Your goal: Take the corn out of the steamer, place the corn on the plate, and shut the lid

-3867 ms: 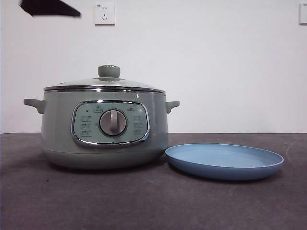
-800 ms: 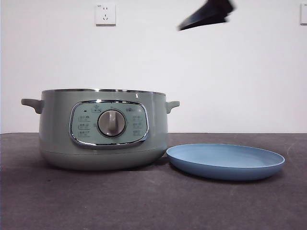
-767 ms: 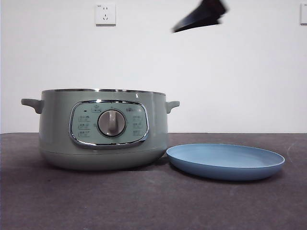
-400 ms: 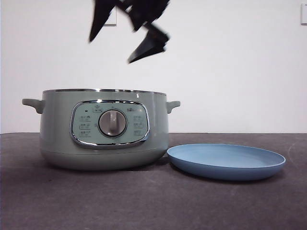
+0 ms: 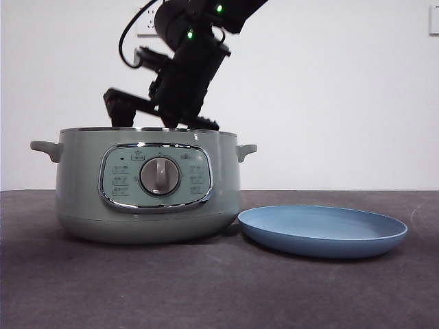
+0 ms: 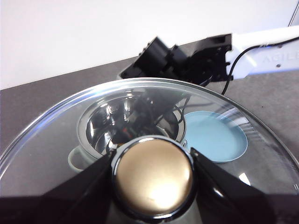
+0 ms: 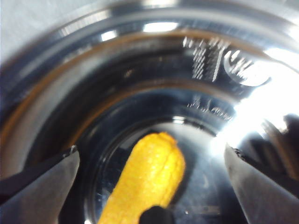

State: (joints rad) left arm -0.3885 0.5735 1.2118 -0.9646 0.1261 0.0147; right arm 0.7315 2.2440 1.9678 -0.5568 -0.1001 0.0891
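The sage-green steamer (image 5: 147,185) stands open at the left. My right gripper (image 5: 161,118) reaches down into it from above, jaws open. In the right wrist view the yellow corn (image 7: 147,182) lies on the shiny pot floor (image 7: 140,60) between the open jaws of this gripper (image 7: 150,150), not gripped. My left gripper (image 6: 153,184) is shut on the knob (image 6: 152,170) of the glass lid (image 6: 56,140) and holds it high above the pot, out of the front view. The light-blue plate (image 5: 322,232) sits right of the steamer, with nothing on it.
Through the lid glass the left wrist view shows the open pot (image 6: 96,123), the plate (image 6: 215,140) and the right arm (image 6: 187,60). A wall with a socket (image 5: 144,27) stands behind the dark tabletop (image 5: 206,288).
The lid, on the steamer in the oldest frame, is off. The right arm has swung from the upper right to the left and come down into the open steamer.
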